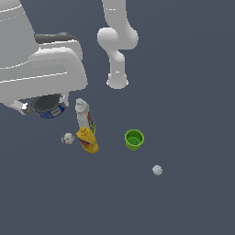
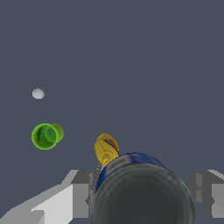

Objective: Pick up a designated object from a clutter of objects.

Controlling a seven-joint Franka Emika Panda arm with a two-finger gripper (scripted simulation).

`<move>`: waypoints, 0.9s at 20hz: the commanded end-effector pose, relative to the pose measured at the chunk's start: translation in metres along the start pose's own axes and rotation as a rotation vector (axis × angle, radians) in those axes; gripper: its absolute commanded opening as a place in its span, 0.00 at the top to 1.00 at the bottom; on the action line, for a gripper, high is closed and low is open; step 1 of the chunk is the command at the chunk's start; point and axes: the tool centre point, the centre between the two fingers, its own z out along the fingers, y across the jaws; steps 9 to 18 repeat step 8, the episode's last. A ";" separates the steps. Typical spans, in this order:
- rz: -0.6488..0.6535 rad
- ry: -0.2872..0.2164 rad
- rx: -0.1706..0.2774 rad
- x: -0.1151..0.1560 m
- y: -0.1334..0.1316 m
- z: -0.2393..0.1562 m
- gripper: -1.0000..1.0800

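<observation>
The designated object, a short can with a blue label (image 1: 49,111) and a dark grey top (image 2: 142,199), sits between the fingers of my gripper (image 1: 45,103) at the exterior view's left. In the wrist view the can fills the gap in the gripper (image 2: 142,192). One grey finger (image 2: 81,192) presses its side and the other finger (image 2: 205,192) meets the opposite side. The can seems to hang above the floor, apart from the clutter of objects. The gripper is shut on it.
A tall white bottle (image 1: 84,114) and a yellow bottle (image 1: 87,140) lie together beside the can. A whitish ball (image 1: 68,138) lies near them. A green cup (image 1: 134,139) and another ball (image 1: 157,170) lie toward the exterior view's right. The arm's base (image 1: 117,80) stands behind.
</observation>
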 end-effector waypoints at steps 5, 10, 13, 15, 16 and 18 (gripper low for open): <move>0.000 0.001 -0.001 0.008 -0.002 -0.008 1.00; 0.000 0.001 -0.001 0.009 -0.003 -0.008 1.00; 0.000 0.001 -0.001 0.009 -0.003 -0.008 1.00; 0.000 0.001 -0.001 0.009 -0.003 -0.008 1.00; 0.000 0.001 -0.001 0.009 -0.003 -0.008 1.00; 0.000 0.001 -0.001 0.009 -0.003 -0.008 1.00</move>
